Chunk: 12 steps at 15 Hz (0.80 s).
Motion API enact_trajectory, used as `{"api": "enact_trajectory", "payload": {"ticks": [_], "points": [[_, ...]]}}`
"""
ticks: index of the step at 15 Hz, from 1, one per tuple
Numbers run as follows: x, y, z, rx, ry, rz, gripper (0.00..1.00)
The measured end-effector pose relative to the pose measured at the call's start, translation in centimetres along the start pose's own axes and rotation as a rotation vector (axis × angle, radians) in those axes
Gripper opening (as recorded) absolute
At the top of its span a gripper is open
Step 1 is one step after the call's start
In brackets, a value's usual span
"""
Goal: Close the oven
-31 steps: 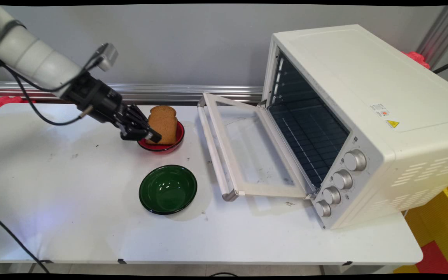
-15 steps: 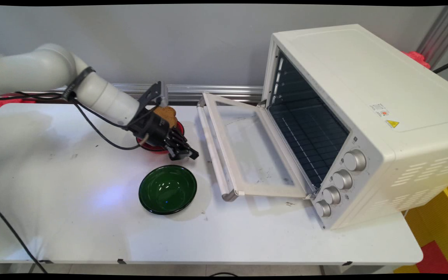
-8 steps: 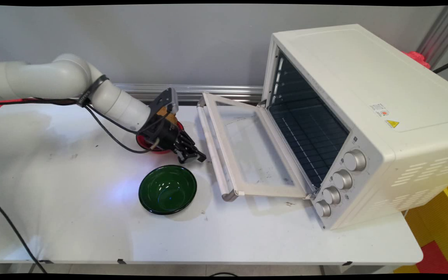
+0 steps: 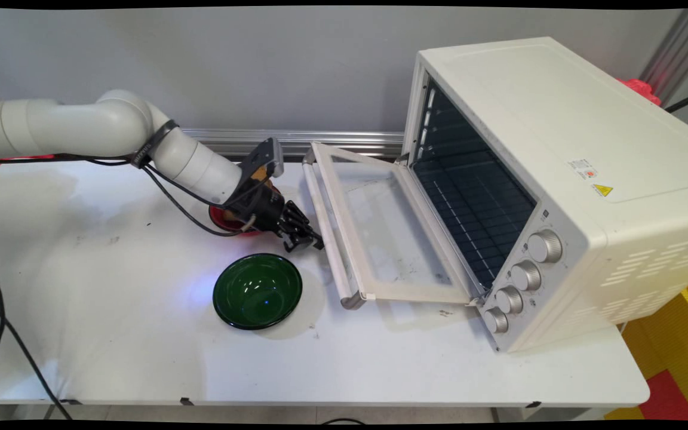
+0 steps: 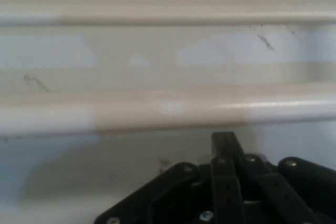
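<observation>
The white arm reaches in from the table's (image 4: pixel 111 334) left edge along its far side, and its wrist hides most of a red bowl (image 4: pixel 220 220) standing toward the far edge. The gripper (image 4: pixel 311 242) is low over the table just right of that bowl. Its fingers are pressed together with nothing between them, and the tips point at the oven door's handle (image 4: pixel 327 239), very near it. Whether they touch it cannot be told. A green bowl (image 4: pixel 257 291) stands empty just nearer the front edge, apart from the gripper. In the hand view the closed gripper (image 5: pixel 224 139) faces the handle (image 5: pixel 168 109) square on. The handle is a smooth, pale round bar running straight across, raised off the table with shadow beneath. Right of it, the glass door (image 4: pixel 380 239) lies swung down and open. Behind it, the cream toaster oven (image 4: pixel 559 131) fills the table's right end, its dark cavity open.
</observation>
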<state>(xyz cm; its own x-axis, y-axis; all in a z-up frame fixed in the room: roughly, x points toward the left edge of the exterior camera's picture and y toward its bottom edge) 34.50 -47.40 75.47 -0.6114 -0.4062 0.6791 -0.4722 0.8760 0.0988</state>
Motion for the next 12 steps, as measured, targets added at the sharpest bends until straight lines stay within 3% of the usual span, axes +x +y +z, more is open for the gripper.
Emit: {"api": "enact_trajectory", "payload": {"ticks": [12], "points": [[2.8, 0.2, 0.1, -0.039, 0.123, 0.030, 0.00]]}}
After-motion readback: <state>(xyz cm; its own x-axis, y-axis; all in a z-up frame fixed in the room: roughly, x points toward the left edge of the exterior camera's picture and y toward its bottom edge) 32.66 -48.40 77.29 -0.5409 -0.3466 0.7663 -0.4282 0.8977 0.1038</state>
